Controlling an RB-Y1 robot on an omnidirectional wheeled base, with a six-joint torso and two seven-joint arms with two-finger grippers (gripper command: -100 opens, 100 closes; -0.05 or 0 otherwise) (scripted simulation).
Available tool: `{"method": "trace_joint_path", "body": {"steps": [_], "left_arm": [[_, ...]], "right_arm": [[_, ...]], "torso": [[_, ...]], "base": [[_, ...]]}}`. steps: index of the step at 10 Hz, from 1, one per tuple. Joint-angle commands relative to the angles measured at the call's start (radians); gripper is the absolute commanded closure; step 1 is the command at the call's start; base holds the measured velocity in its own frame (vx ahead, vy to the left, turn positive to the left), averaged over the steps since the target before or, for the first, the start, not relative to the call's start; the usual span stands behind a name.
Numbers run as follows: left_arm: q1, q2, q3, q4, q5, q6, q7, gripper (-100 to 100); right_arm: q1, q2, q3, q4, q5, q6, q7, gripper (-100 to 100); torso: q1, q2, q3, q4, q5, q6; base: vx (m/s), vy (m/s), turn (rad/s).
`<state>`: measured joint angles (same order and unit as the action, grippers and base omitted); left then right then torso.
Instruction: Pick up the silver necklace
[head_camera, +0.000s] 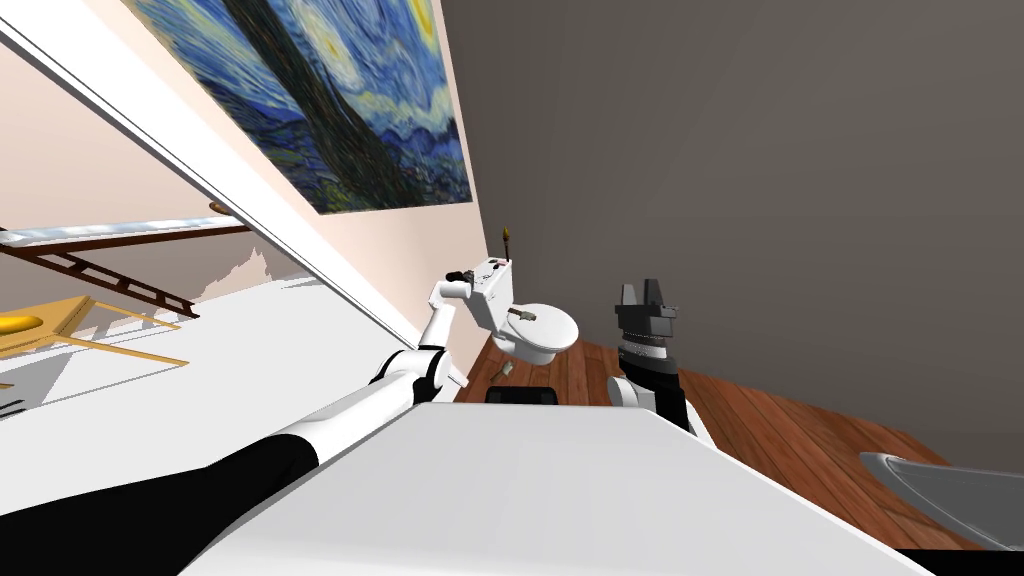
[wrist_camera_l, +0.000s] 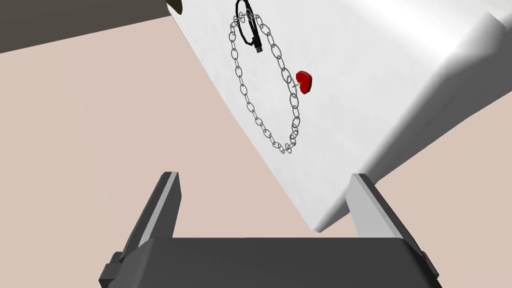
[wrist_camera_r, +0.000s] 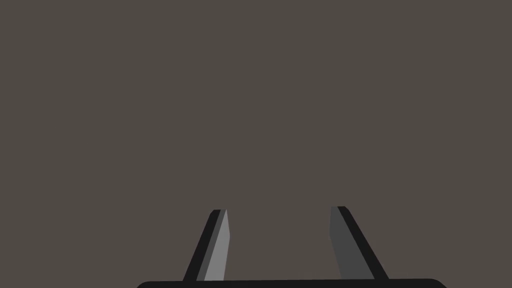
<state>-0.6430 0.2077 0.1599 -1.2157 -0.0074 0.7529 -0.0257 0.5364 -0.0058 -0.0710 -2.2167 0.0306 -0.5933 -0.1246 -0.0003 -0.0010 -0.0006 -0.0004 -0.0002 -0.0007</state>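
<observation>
From the head camera I see my left arm reaching out to a white toilet (head_camera: 541, 332) that stands on the wood floor (head_camera: 800, 420) against a pale wall with a blue swirling painting (head_camera: 340, 100). My left gripper (head_camera: 460, 276) is at the side of the tank (head_camera: 497, 290). A thin brush-like stick (head_camera: 507, 236) rises behind the tank. My right gripper (head_camera: 645, 297) is raised well off to the right, pointing up. On the left wrist camera the silver necklace (wrist_camera_l: 244, 91) lies flat in a long loop on the tank's white lid (wrist_camera_l: 375, 75), with its red heart pendant (wrist_camera_l: 304, 82) just outside the chain. A black loop (wrist_camera_l: 256, 42) overlaps the chain's far end. The left gripper (wrist_camera_l: 264, 175) is spread wide and empty, short of the lid's near corner. On the right wrist camera the right gripper (wrist_camera_r: 280, 209) also stands wide and empty.
</observation>
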Motion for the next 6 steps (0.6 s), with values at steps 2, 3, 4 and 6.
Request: {"method": "trace_joint_path", "body": {"steps": [2, 3, 4, 6], "left_arm": [[-0.057, -0.001, 0.005, 0.061, -0.003, 0.075, 0.008, -100], [-0.098, 0.0, 0.009, 0.099, -0.003, 0.104, 0.015, -100], [-0.112, 0.0, 0.009, 0.124, -0.003, 0.13, 0.015, -100], [-0.162, -0.001, 0.013, 0.174, -0.004, 0.18, 0.023, -100]], "right_arm": [[0.0, 0.0, 0.0, 0.0, 0.0, 0.0, 0.0, 0], [0.0, 0.0, 0.0, 0.0, 0.0, 0.0, 0.0, 0], [0.0, 0.0, 0.0, 0.0, 0.0, 0.0, 0.0, 0], [0.0, 0.0, 0.0, 0.0, 0.0, 0.0, 0.0, 0]], "torso": [[-0.001, -0.001, 0.0, 0.0, 0.0, 0.0], [0.0, -0.001, 0.0, 0.0, 0.0, 0.0], [-0.001, -0.002, -0.001, 0.0, 0.0, 0.0], [0.0, 0.0, 0.0, 0.0, 0.0, 0.0]], "base": [[0.022, -0.016, 0.019], [0.037, -0.018, 0.03], [0.03, -0.019, 0.01], [0.019, -0.009, 0.012]]}}
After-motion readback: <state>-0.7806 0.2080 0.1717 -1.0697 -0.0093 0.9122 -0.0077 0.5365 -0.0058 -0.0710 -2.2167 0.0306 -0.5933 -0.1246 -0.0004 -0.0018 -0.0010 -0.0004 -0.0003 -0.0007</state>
